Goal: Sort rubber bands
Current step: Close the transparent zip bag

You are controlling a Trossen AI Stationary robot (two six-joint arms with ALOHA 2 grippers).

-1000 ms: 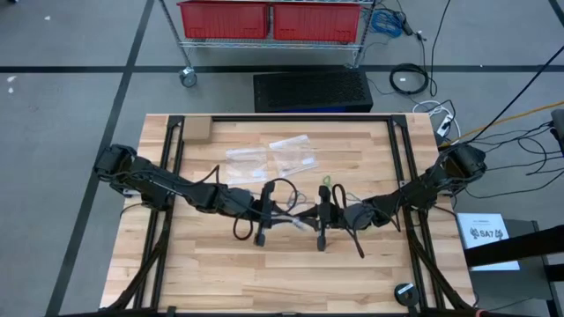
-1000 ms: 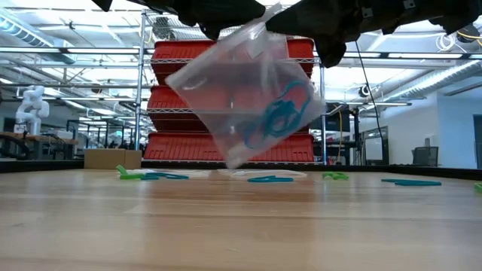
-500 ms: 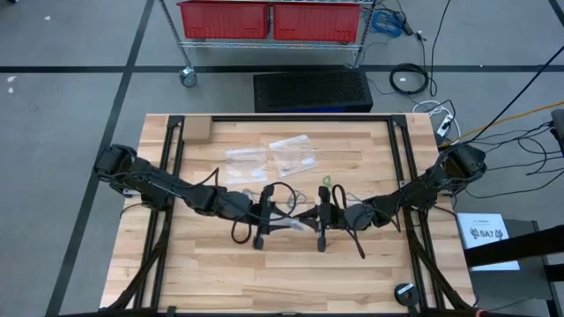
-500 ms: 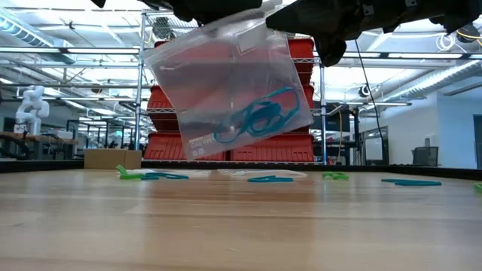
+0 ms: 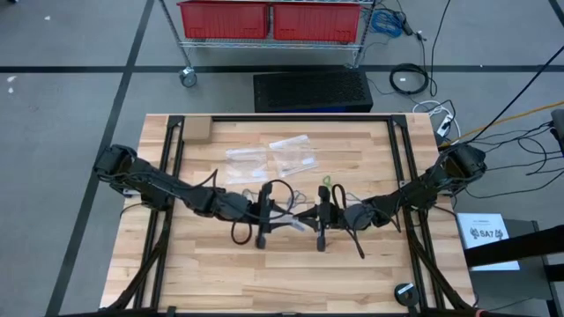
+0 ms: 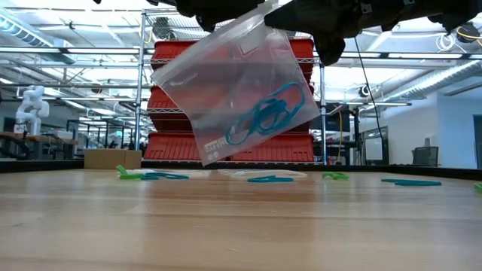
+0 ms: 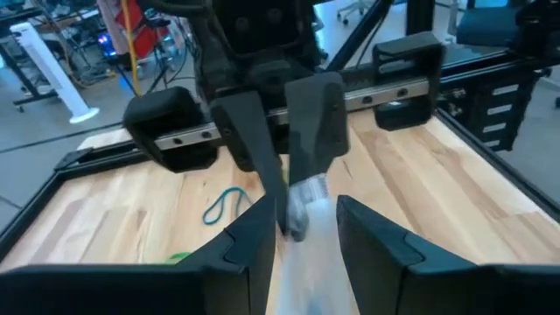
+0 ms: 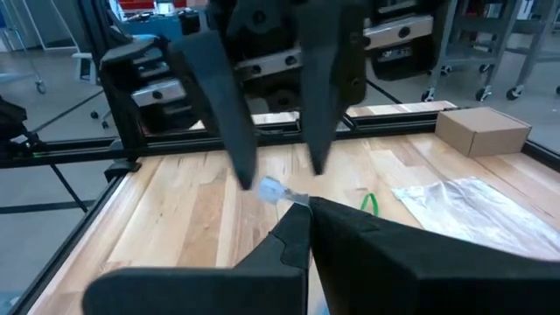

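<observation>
A clear plastic bag (image 6: 226, 90) hangs above the table's middle, tilted, with several blue rubber bands (image 6: 267, 117) gathered inside it. My right gripper (image 5: 307, 220) is shut on the bag's top. My left gripper (image 5: 280, 222) faces it from the left and is open, with the bag's top (image 7: 302, 203) between its fingers. Loose green and teal bands lie flat on the far part of the table: a green one (image 6: 128, 175), teal ones (image 6: 269, 179) (image 6: 410, 181), and a teal one in the left wrist view (image 7: 226, 206). My right gripper pinches the bag's crumpled top edge (image 8: 293, 199) between its two fingers, coming level from the table's right. The bag is lifted clear and hangs tilted below, one bottom corner (image 6: 207, 159) lowest. My left gripper comes level from the left. The inner side of one finger (image 7: 267, 223) lies against the bag's bunched top edge (image 7: 297, 210), and the other finger (image 7: 367, 232) stands clear of it. Whether that finger is inside the bag's mouth, I cannot tell.
Other clear bags (image 5: 269, 158) lie flat on the far middle of the table, one also in the right wrist view (image 8: 464, 206). A small cardboard box (image 5: 196, 130) sits at the far left corner. The table's black frame rails (image 5: 401, 158) run along both sides. Bare wood shows toward the near edge.
The hanging bag has swung under the grippers: its lower part rose toward the left until the bag was less steeply tilted, then dropped back a little. The blue bands inside slid with it. Both grippers stayed about where they were.
</observation>
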